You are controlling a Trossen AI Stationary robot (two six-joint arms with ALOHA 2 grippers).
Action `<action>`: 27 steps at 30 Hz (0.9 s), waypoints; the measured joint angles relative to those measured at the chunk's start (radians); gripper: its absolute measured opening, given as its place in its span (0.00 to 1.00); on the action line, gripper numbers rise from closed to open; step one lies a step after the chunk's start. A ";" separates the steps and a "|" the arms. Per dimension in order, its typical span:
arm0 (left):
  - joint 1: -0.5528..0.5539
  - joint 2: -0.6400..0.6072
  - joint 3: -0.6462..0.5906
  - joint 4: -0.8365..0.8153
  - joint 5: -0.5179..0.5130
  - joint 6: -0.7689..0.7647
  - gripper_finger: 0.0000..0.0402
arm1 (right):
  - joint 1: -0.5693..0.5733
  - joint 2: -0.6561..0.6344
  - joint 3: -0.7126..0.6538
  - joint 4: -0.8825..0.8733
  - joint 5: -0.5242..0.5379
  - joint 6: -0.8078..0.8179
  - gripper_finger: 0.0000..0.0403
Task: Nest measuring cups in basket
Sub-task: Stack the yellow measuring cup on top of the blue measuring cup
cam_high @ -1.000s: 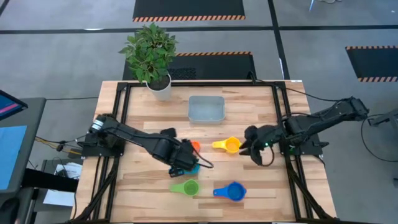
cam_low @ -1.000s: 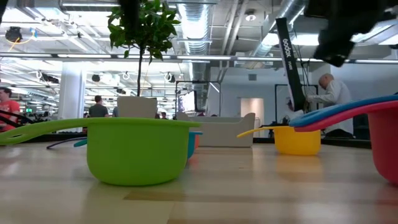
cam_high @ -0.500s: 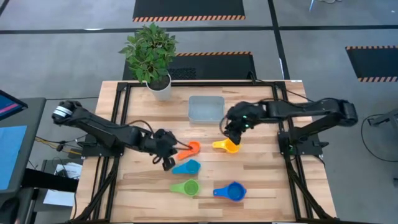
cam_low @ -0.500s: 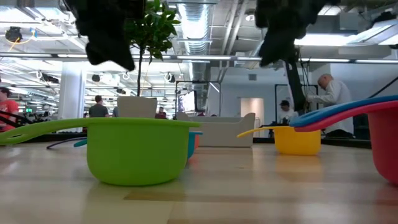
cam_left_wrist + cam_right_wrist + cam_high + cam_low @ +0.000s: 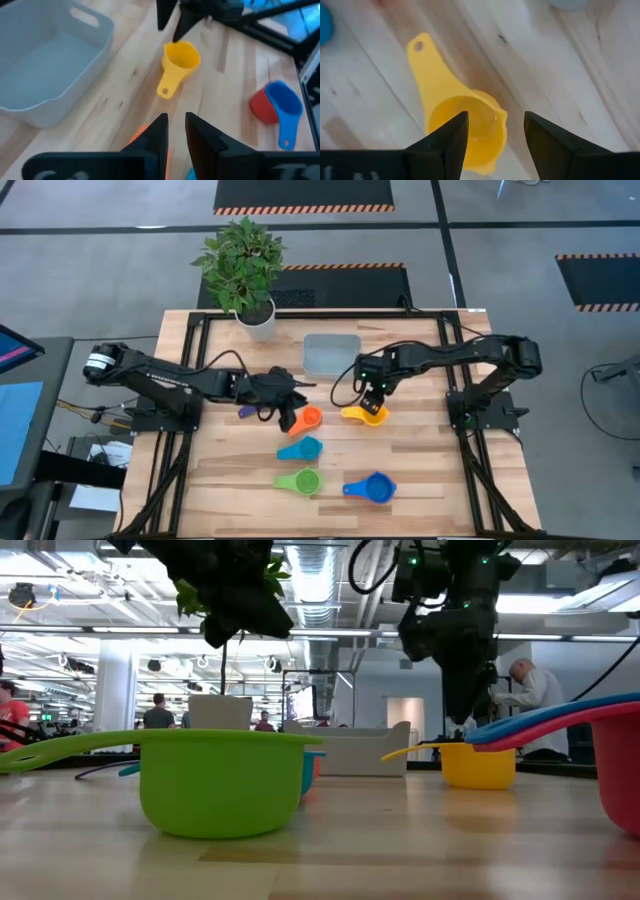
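Counting seven cups on worktop (image 5: 420, 480): purple, orange (image 5: 307, 419), yellow (image 5: 365, 414), light blue (image 5: 301, 449), green (image 5: 298, 481), blue (image 5: 373, 488) nested in red (image 5: 261, 106). Right end effector (image 5: 495, 130) partly open over yellow cup, empty. Left end effector (image 5: 175, 131) barely parted, empty, near orange.

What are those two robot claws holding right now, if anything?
Nothing. The right end effector is open above the yellow cup, not yet gripping it. The left end effector hovers with nothing between its fingers.

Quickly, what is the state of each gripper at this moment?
Left gripper: fingers slightly apart, holding nothing, above the orange cup.
Right gripper: open, empty, poised over the yellow cup.
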 joint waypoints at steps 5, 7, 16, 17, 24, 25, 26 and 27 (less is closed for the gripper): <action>0.033 0.000 0.000 -0.022 0.088 0.080 0.14 | 0.024 0.032 0.003 0.006 -0.001 0.026 0.50; 0.041 0.000 0.000 -0.021 0.095 0.102 0.14 | 0.033 0.041 0.001 -0.008 0.005 0.030 0.50; 0.048 0.000 0.000 -0.024 0.117 0.113 0.14 | 0.045 0.094 0.001 -0.061 0.062 0.064 0.52; 0.048 0.000 0.000 -0.022 0.118 0.109 0.14 | 0.047 0.099 0.001 -0.061 0.064 0.064 0.52; 0.048 0.000 0.000 -0.016 0.120 0.068 0.14 | 0.057 0.125 0.001 -0.065 0.080 0.078 0.49; 0.048 0.000 0.000 -0.014 0.122 0.068 0.14 | 0.057 0.125 0.001 -0.062 0.080 0.079 0.48; 0.048 0.000 0.000 -0.013 0.127 0.067 0.14 | 0.057 0.128 0.002 -0.059 0.082 0.083 0.46; 0.048 0.000 0.000 -0.014 0.128 0.067 0.14 | 0.059 0.135 0.002 -0.056 0.080 0.093 0.44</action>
